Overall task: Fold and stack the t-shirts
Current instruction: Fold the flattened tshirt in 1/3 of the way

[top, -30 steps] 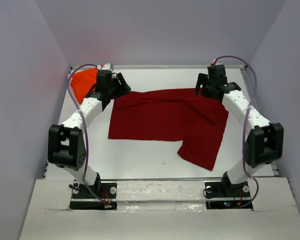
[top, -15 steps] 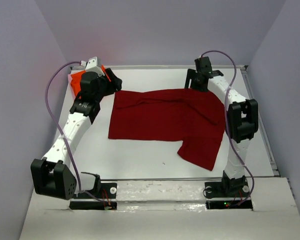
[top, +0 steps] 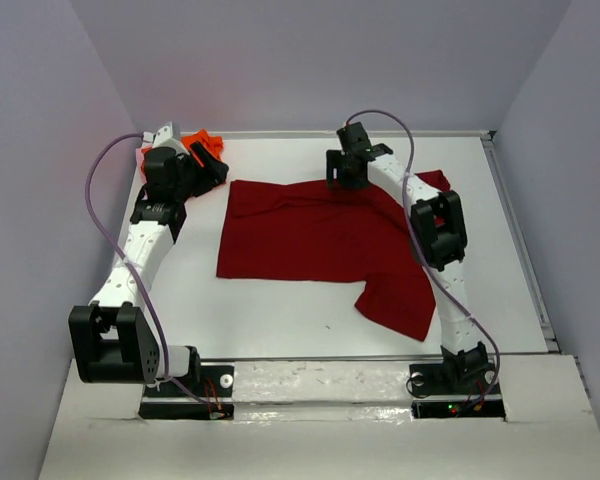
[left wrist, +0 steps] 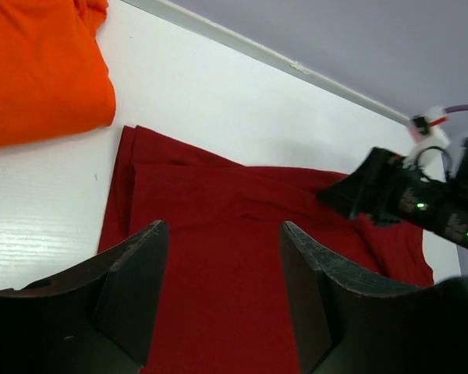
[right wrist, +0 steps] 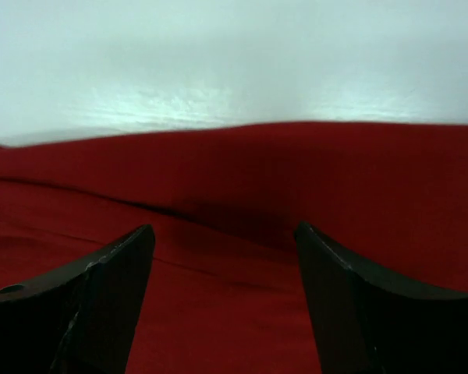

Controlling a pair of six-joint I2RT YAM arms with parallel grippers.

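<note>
White, smooth rectangular tabletop (top: 280, 310) enclosed on three sides by plain pale lavender-grey walls (top: 310, 60). A thin light-coloured rail (top: 280, 133) borders its far edge and a flat white board (top: 320, 440) its near edge. Lighting is diffuse and even, with soft sheen on the surface.

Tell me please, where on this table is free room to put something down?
Free: the strip of table between the red shirt and the near edge, and the strip right of the shirt. Crowded: the far left corner, with the orange shirt and left gripper.
</note>
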